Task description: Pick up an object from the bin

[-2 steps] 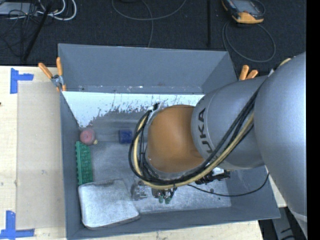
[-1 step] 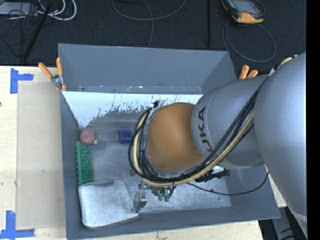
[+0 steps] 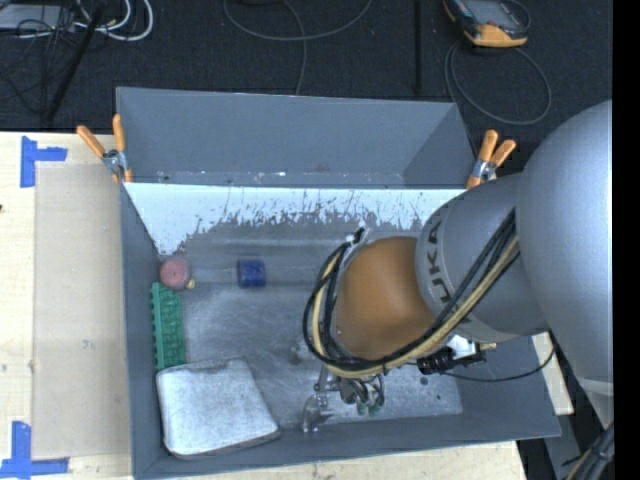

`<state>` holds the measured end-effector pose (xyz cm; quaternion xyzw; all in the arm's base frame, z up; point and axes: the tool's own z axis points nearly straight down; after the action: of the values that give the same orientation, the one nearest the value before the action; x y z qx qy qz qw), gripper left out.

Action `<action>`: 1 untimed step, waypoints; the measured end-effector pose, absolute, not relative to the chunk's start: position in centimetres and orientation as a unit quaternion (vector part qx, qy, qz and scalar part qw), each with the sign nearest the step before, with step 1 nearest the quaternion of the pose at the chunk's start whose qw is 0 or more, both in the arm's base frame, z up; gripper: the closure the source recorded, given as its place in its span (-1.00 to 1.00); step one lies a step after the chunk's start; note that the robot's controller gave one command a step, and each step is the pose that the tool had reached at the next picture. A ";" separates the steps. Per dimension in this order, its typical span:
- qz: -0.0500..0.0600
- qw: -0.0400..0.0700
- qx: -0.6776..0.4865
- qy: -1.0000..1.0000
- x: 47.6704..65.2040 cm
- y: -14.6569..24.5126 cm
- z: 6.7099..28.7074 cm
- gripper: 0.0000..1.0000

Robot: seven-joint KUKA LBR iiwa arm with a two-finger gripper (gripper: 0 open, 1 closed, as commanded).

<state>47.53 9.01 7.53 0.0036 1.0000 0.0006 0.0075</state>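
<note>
I'm seeing a grey bin (image 3: 300, 143), its floor showing white scuff streaks. In it I'm reading a pink round thing (image 3: 175, 273), a blue cube (image 3: 250, 273), a green ridged strip (image 3: 168, 326) and a pale grey-white pad (image 3: 215, 406). The arm (image 3: 570, 238) is showing silver-grey, the wrist cover (image 3: 380, 298) orange-brown, and the cables (image 3: 314, 318) black and yellow.

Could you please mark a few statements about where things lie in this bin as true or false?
1. The blue block lies to the view's right of the pink ball. True.
2. The green ridged piece lies along the right wall of the bin. False: it lies along the left wall.
3. The grey pad lies in the near left corner. True.
4. The gripper is over the pink ball. False: it is near the front wall, right of the pad.
</note>
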 end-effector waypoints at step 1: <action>0.000 -0.002 0.002 1.000 47.1 9.3 7.6 1.00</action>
<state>47.06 9.29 7.57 0.0016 1.0000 0.0000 -0.0020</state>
